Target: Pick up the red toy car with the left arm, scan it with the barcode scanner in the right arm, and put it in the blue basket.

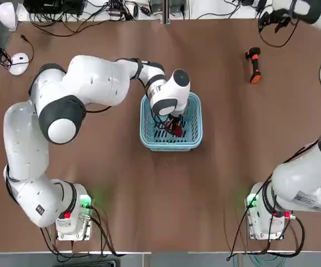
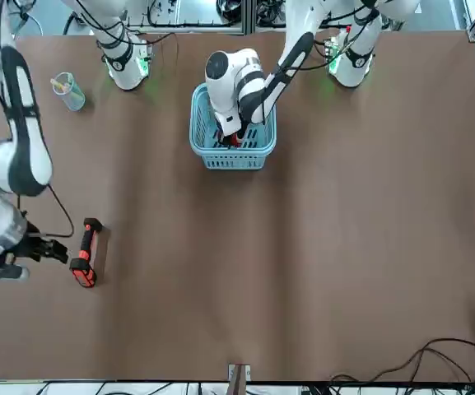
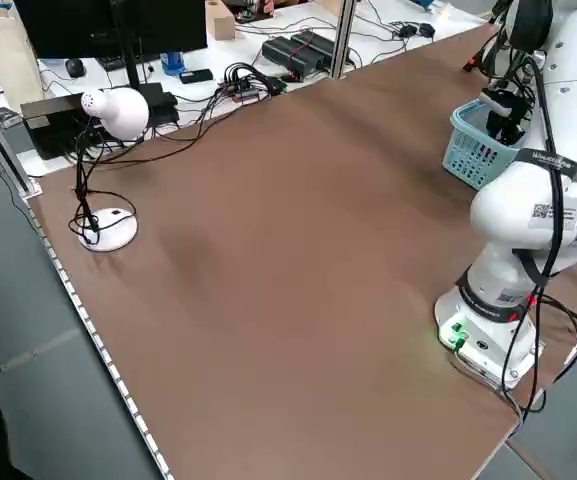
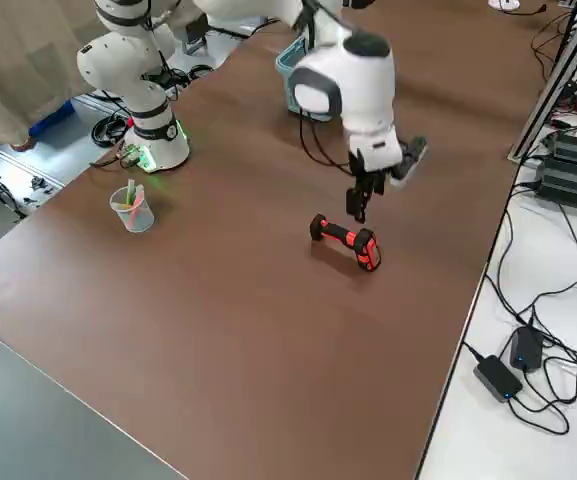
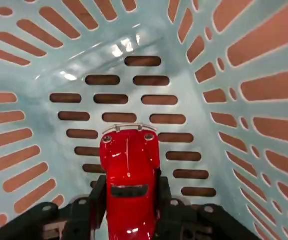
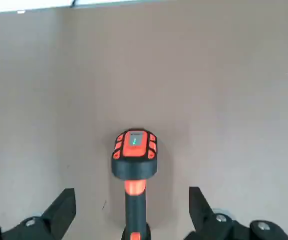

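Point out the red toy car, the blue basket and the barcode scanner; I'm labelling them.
red toy car (image 5: 129, 172): left wrist view, hood
blue basket (image 2: 233, 163): front view, side wall
barcode scanner (image 4: 340, 235): right side view, handle

With left pincer, grips red toy car between two dark fingers, one against each long side. Directs the end with silvery bumper and two round lamps away from the pincer. Shows glossy red bodywork and a dark window. Lies over the slotted floor of the blue basket, between slotted walls; leaves contact with that floor unclear. Through the slots, exposes reddish-brown surface. On a rounded inner corner, shows bright reflections.
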`<action>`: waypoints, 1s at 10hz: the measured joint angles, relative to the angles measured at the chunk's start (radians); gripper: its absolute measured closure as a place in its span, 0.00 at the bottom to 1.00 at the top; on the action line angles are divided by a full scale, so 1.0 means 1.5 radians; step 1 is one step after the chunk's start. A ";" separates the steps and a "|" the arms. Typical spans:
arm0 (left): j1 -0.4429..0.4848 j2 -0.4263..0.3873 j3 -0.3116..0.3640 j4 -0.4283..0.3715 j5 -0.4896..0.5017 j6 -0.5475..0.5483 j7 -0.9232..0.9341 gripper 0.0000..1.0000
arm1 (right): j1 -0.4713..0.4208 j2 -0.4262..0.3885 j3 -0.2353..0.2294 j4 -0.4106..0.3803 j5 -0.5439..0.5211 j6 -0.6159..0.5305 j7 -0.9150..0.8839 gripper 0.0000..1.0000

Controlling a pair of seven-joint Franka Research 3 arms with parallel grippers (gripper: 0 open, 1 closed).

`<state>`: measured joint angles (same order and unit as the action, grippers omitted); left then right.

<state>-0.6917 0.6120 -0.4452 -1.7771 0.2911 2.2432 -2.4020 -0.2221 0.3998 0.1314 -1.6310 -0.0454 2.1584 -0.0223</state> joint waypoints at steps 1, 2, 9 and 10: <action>0.000 0.000 0.000 0.000 0.000 0.000 0.000 0.56 | 0.005 -0.023 0.001 0.034 0.000 -0.092 0.000 0.00; 0.000 0.000 0.000 0.000 0.000 0.000 0.000 0.56 | 0.010 -0.036 0.001 0.083 0.000 -0.199 0.000 0.00; 0.000 0.001 0.000 0.002 0.000 0.000 0.000 0.56 | 0.065 -0.121 0.003 0.185 0.001 -0.412 0.092 0.00; 0.000 0.001 0.000 0.002 0.000 0.000 0.000 0.56 | 0.075 -0.131 0.003 0.185 0.001 -0.416 0.104 0.00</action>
<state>-0.6920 0.6132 -0.4451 -1.7748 0.2911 2.2432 -2.4020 -0.1094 0.2033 0.1363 -1.3529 -0.0441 1.5346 0.1332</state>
